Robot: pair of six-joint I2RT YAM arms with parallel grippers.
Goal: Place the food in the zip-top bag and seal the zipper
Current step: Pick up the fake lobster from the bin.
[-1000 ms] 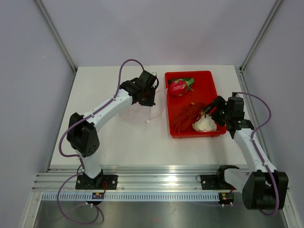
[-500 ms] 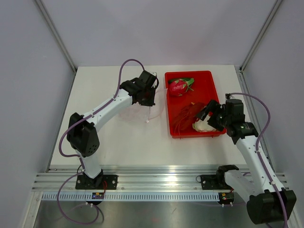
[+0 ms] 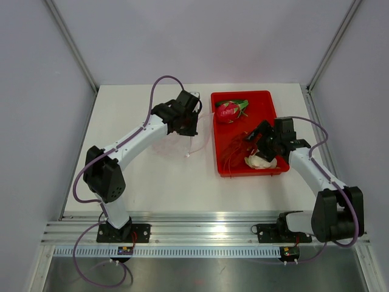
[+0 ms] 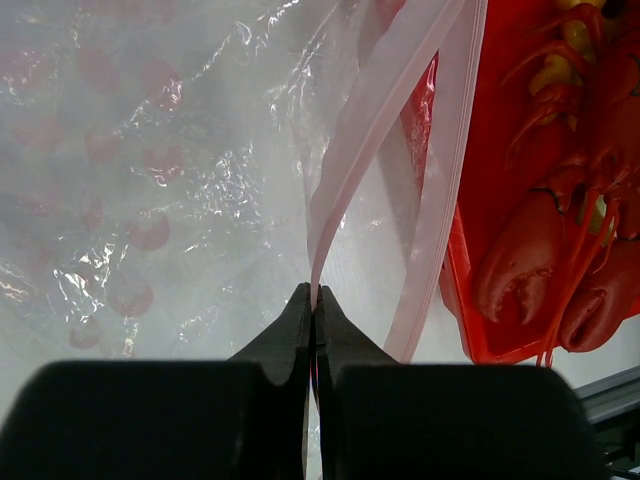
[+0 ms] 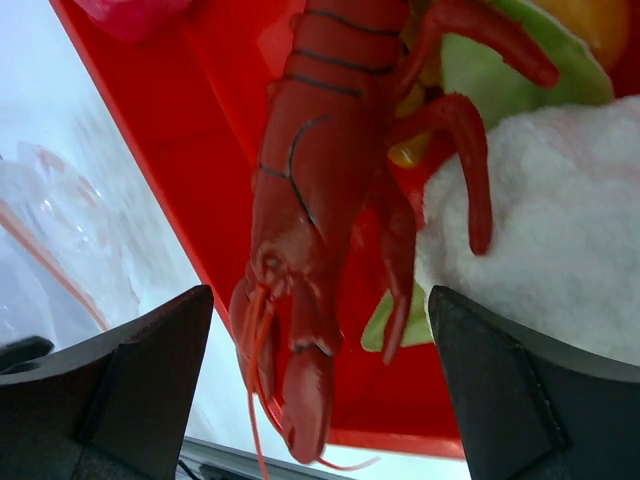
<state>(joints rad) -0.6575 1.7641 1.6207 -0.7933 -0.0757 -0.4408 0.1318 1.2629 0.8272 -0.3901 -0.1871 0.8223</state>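
The left gripper (image 4: 313, 295) is clenched on the zipper (image 4: 370, 130), a narrow pink-red strip, and holds that edge of the bag (image 4: 150, 180) up just left of the red tray (image 3: 267, 103). The strip's two halves part above the pinch, so the mouth appears to be open and the seal not yet made. The bag is thin, clear, crinkly film printed with faint red spots. The right gripper (image 5: 320, 300) stands released over the near half of the tray, its fingers wide apart with nothing held. Directly beneath it lies the lobster (image 5: 310, 170), glossy red, segmented and slender, with thin legs and feelers. Its long axis runs lengthwise between the two fingers, so a closure would cross the narrow body. Touching the lobster on the side away from the bag is a white, lumpy, grainy piece (image 5: 560, 230), with a smooth green piece (image 5: 510, 75) beside it. All the food remains inside the tray. In judgement, the right arm is the nearer one for the pick.
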